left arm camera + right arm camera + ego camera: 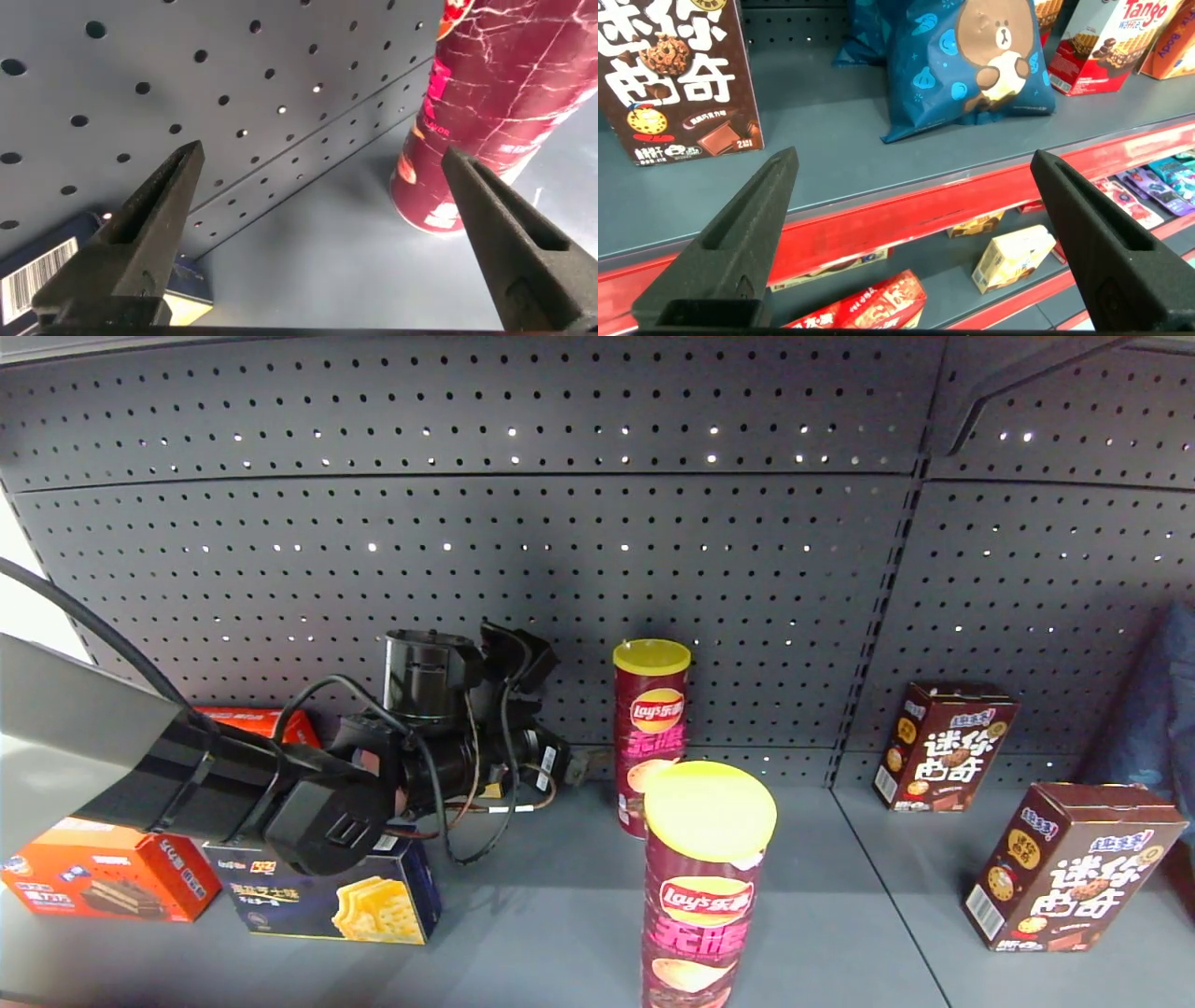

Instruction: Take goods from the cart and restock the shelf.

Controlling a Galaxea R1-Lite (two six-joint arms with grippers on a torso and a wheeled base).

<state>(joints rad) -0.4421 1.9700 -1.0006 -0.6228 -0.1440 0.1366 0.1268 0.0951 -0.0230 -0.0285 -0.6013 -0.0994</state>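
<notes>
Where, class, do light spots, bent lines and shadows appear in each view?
Head view: light shines through pegboard holes, and the panel seam bows; left wrist view: several holes glow beside the chip can; right wrist view: shadow beside the blue bag.

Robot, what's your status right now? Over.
Left tool open, beside rear crisps can. Right tool open, facing blue bear bag. Neither holds goods.

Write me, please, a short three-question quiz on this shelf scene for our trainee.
1. True or false: the left gripper grips the rear crisp can.
2. How many yellow-lidded cans stand on the shelf?
3. The bag ahead of the right gripper is: A blue, B green, C white.
Key: 1 false, it is open and empty; 2 two, counting the front can; 3 A.
</notes>
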